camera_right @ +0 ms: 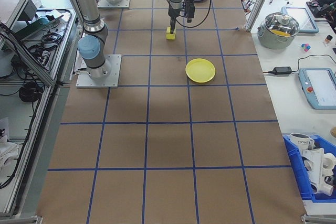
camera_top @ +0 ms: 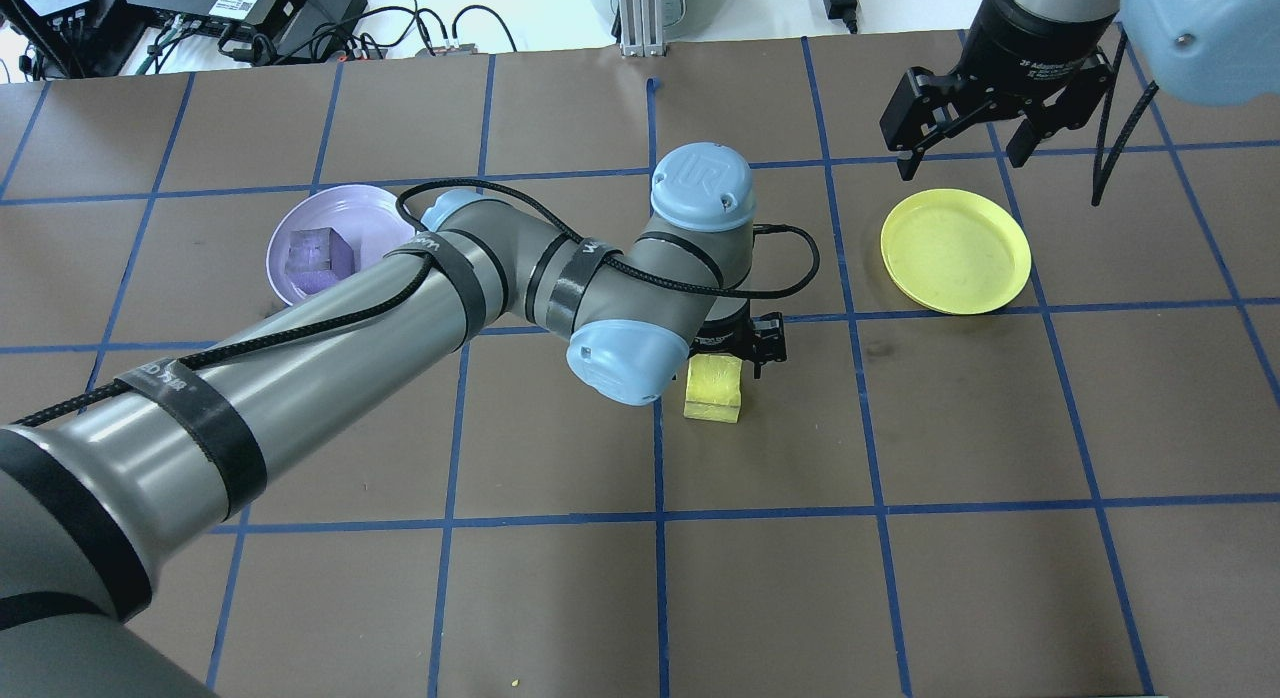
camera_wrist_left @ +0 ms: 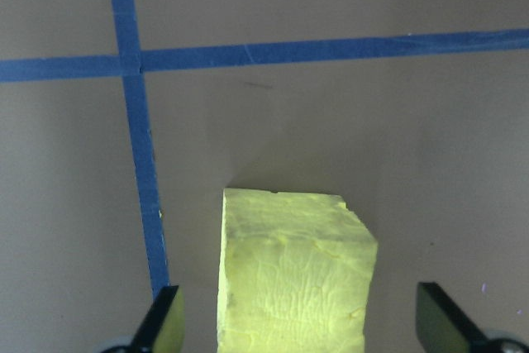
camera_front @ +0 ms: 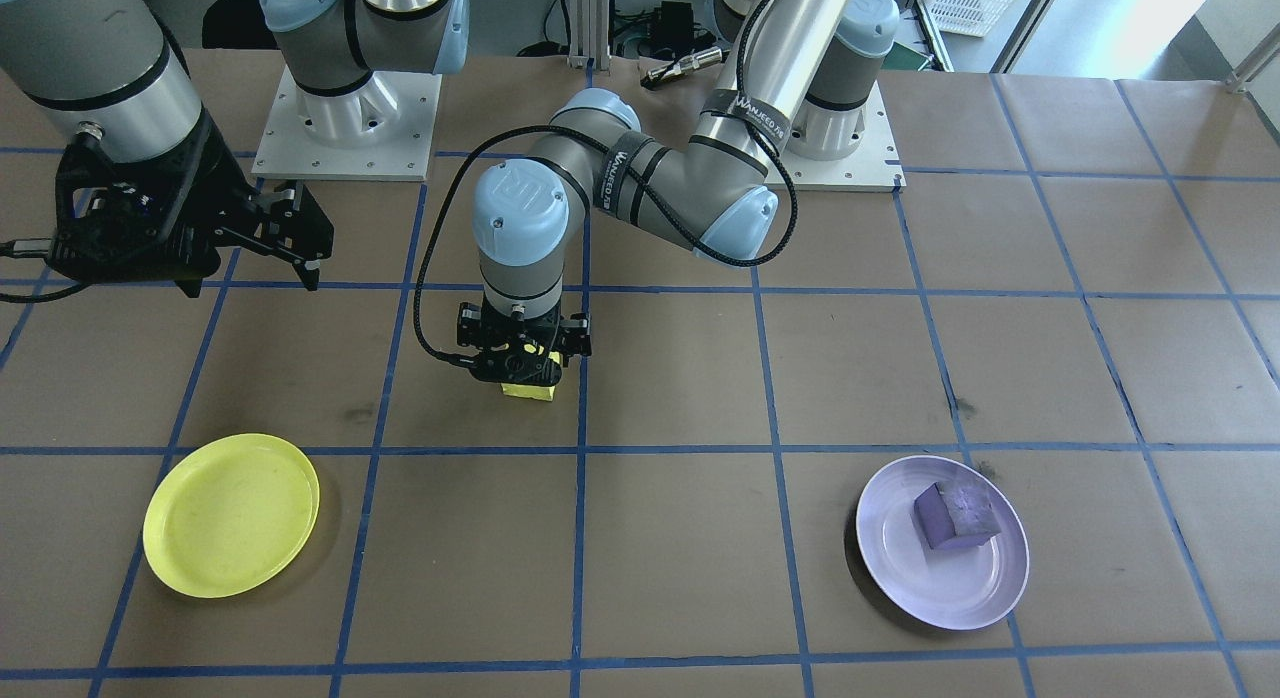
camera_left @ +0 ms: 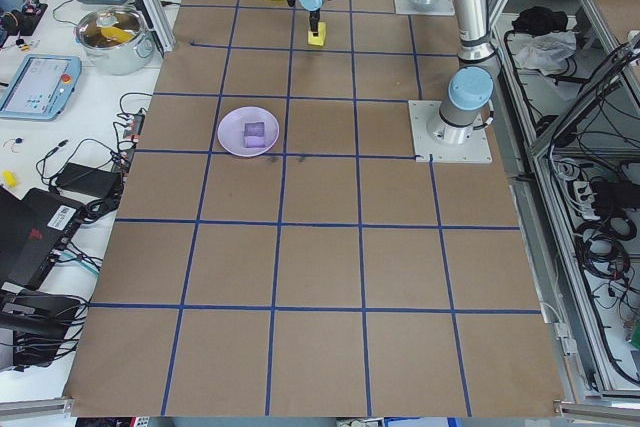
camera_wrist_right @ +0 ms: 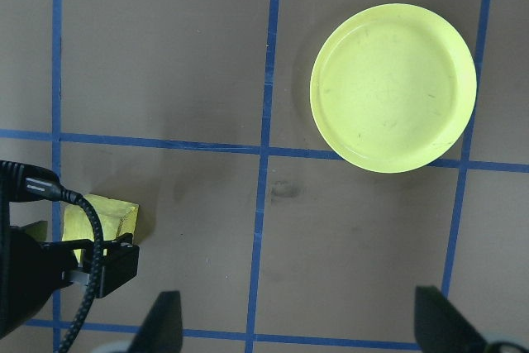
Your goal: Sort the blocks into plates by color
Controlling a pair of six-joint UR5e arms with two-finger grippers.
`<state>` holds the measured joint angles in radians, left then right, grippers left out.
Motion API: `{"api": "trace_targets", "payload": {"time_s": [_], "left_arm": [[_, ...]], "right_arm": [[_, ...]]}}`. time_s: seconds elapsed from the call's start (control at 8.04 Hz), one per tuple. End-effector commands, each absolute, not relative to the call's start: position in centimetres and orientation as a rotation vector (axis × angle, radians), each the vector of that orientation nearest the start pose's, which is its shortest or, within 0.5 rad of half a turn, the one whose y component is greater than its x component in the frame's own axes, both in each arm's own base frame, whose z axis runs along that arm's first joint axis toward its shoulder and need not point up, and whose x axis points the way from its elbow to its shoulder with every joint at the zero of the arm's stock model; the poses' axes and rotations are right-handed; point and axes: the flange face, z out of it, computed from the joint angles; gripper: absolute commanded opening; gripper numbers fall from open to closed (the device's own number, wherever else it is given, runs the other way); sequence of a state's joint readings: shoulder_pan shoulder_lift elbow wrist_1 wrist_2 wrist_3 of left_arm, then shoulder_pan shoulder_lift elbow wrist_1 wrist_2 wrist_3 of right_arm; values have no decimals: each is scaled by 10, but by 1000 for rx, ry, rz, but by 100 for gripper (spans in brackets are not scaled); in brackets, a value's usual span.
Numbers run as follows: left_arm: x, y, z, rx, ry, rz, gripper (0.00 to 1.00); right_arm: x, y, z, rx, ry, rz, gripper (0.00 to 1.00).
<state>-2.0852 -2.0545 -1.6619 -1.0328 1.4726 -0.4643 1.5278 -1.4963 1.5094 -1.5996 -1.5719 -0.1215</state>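
Note:
The yellow block [camera_wrist_left: 293,279] stands on the brown table near its middle [camera_top: 713,388]. My left gripper [camera_wrist_left: 302,324] is lowered around it, open, with one finger on each side and a gap to the block on both. The purple block [camera_front: 955,515] lies in the lavender plate [camera_front: 940,588]. The yellow plate [camera_top: 955,250] holds nothing. My right gripper [camera_top: 962,153] hangs open and holding nothing above the table just beyond the yellow plate. From the right wrist view the yellow plate [camera_wrist_right: 393,87] and the yellow block [camera_wrist_right: 99,217] both show below.
Blue tape lines divide the table into squares. The arms' metal base plates [camera_front: 345,128] sit at the robot's edge. Cables and electronics [camera_top: 250,18] lie past the far edge. A side bench carries a pot [camera_right: 283,27] and a tablet [camera_right: 317,85].

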Motion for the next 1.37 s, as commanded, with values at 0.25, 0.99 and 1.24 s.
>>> {"api": "trace_targets", "payload": {"time_s": [0.25, 0.99, 1.24], "left_arm": [[-362, -500, 317, 30, 3258, -36, 100], [-191, -534, 454, -24, 3170, -25, 100], [-174, -504, 553, -55, 3155, -49, 100]], "right_arm": [[109, -535, 473, -118, 3137, 19, 100], [125, -523, 410, 92, 3052, 191, 100], [148, -516, 395, 71, 3016, 211, 100]]}}
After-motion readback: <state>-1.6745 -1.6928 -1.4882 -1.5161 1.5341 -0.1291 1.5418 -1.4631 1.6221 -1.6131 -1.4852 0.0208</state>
